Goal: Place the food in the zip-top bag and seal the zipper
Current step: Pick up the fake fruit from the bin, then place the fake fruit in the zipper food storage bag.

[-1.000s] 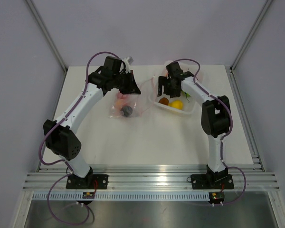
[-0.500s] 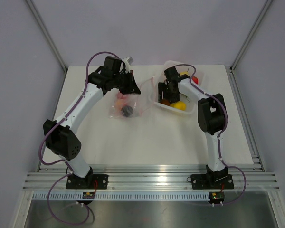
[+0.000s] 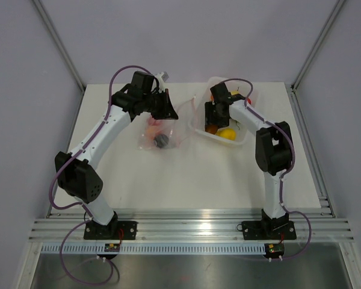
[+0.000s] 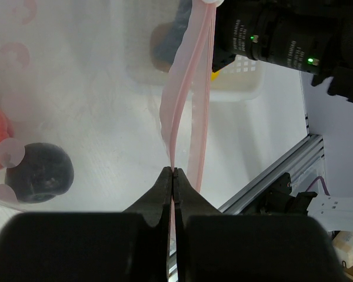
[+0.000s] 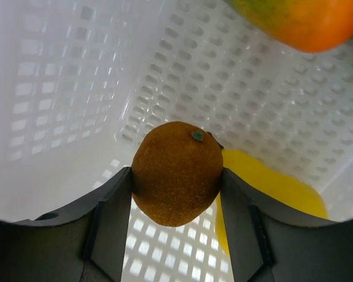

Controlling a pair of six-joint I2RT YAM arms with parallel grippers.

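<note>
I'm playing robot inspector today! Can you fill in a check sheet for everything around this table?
Surface: white table, flat.
Job's things: zip-top bag holds a dark fruit, and its pink zipper is pinched. The brown fruit, yellow fruit and orange fruit are in the white tray.
Clutter: nothing seen.
Grippers: left tool shut on the zipper. Right tool closed on the brown fruit, both fingers against its sides.
Cables: purple cables loop along both arms.
Surroundings: grey walls; metal rail at the near edge.
</note>
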